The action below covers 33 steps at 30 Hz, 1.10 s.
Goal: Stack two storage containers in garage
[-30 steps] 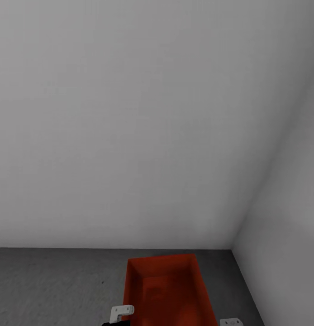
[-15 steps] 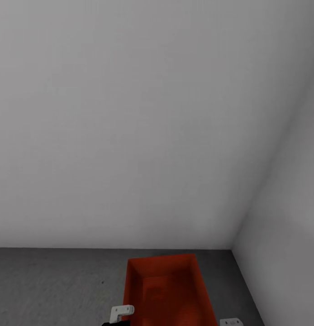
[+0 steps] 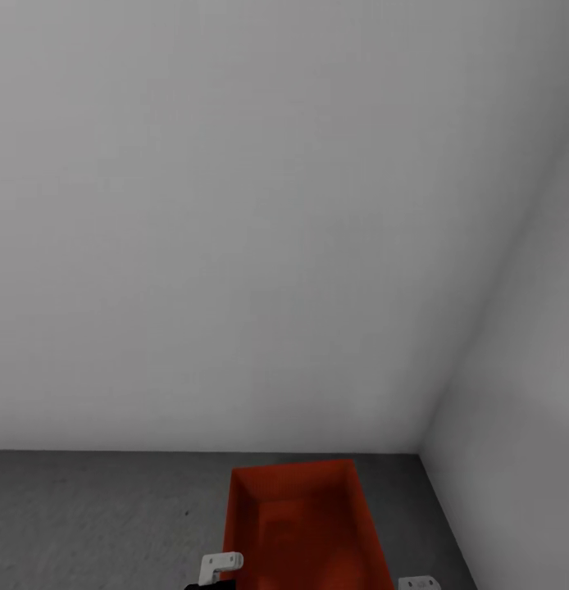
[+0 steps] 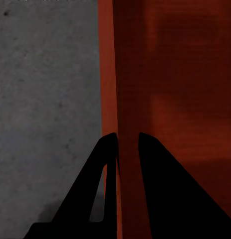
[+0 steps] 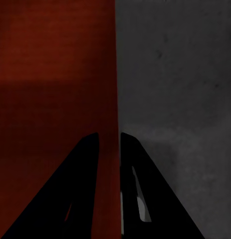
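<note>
One orange-red storage container (image 3: 305, 524) sits low in the head view, open side up, close to the corner of the garage. My left gripper (image 4: 127, 135) has its two dark fingers on either side of the container's left wall (image 4: 109, 74) and is shut on it. On the opposite side, my right gripper (image 5: 109, 134) clamps the right wall (image 5: 115, 74) the same way. White parts of the left gripper (image 3: 221, 564) and the right gripper (image 3: 420, 583) show beside the container's rim. Dark grey floor (image 4: 45, 99) lies beyond the container; whether the container touches it I cannot tell.
Two plain pale grey walls meet in a corner (image 3: 421, 449) just beyond and right of the container. The right wall (image 3: 514, 459) runs close alongside the container. Speckled dark floor (image 3: 96, 516) stretches away to the left.
</note>
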### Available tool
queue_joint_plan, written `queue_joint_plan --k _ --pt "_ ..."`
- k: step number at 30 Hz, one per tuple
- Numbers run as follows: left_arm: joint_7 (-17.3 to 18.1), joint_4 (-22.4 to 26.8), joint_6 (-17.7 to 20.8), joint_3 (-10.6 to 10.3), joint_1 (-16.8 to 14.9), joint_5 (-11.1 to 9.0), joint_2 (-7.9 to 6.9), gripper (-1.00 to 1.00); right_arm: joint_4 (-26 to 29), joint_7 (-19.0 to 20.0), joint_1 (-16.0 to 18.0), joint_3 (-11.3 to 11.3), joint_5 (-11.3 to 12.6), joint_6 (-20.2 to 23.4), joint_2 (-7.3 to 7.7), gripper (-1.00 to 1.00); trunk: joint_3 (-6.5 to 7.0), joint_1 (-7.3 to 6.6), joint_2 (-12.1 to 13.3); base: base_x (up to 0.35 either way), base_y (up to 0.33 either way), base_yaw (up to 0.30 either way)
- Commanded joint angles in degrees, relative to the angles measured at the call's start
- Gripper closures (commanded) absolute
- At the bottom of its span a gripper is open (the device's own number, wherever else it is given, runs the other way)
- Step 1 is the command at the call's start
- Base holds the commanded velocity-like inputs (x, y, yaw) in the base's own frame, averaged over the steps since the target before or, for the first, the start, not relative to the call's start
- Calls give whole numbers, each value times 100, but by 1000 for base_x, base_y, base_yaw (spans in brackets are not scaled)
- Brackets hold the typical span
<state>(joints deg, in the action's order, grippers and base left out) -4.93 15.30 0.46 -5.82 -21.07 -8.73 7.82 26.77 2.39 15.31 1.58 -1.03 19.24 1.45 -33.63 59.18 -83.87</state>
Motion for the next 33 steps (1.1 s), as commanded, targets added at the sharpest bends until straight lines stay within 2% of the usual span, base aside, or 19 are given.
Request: queue_joint_plan --k 1,6,33 --pt "220 26 -276 -173 -3 -58 -386 100 -6 280 -2 53 121 36 13 100 13 -23 39 0 0 0" --pt "219 26 -274 -173 -2 -58 -386 100 -6 280 -2 53 121 36 13 100 103 -133 239 0 0 0" --pt "220 40 -275 -173 -2 -58 -386 100 -5 280 -2 53 119 36 13 100 103 -133 239 0 0 0"
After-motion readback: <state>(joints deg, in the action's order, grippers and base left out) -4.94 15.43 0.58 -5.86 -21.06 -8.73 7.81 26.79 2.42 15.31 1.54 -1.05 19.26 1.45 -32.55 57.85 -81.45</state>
